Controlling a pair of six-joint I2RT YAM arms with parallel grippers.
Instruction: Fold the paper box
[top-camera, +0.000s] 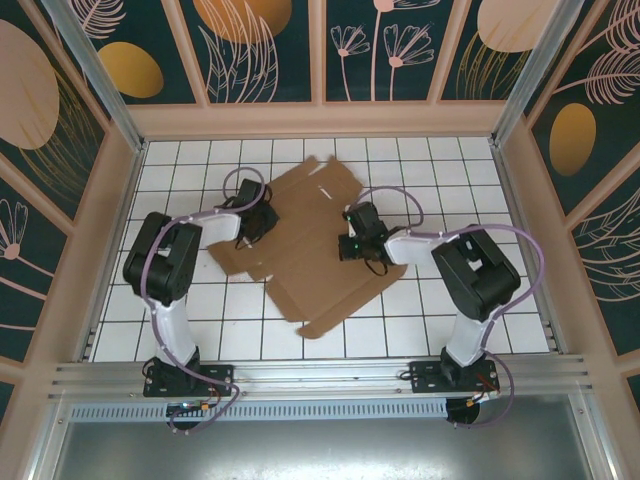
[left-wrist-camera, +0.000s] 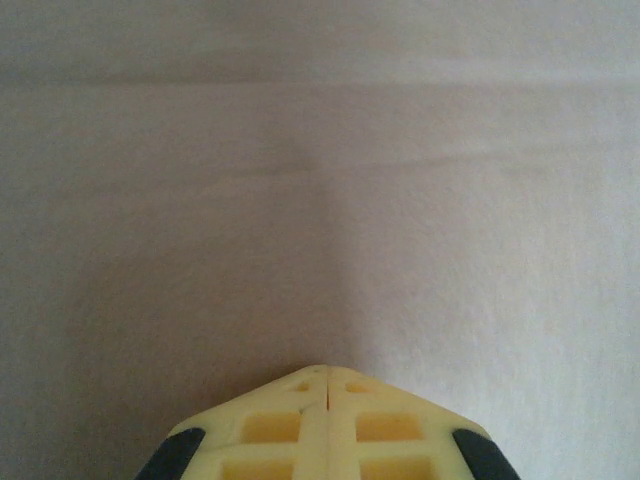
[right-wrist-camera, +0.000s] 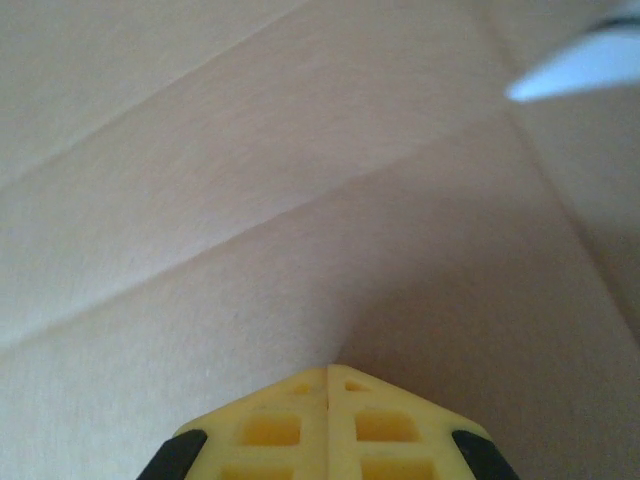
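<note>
Tiled table (top-camera: 180, 330) holds paper box (top-camera: 310, 265) under right gripper (top-camera: 346, 248).

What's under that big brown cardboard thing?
The paper box lies spread flat on the white tiled table, whose tiles show all around it. The tiles right beneath it are covered, so I cannot tell whether anything small hides there.

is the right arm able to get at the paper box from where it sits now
Probably yes: the right gripper, shut, hangs right over the flat paper box, and nothing lies between its tips and the box. Whether they touch it, I cannot tell.
</note>
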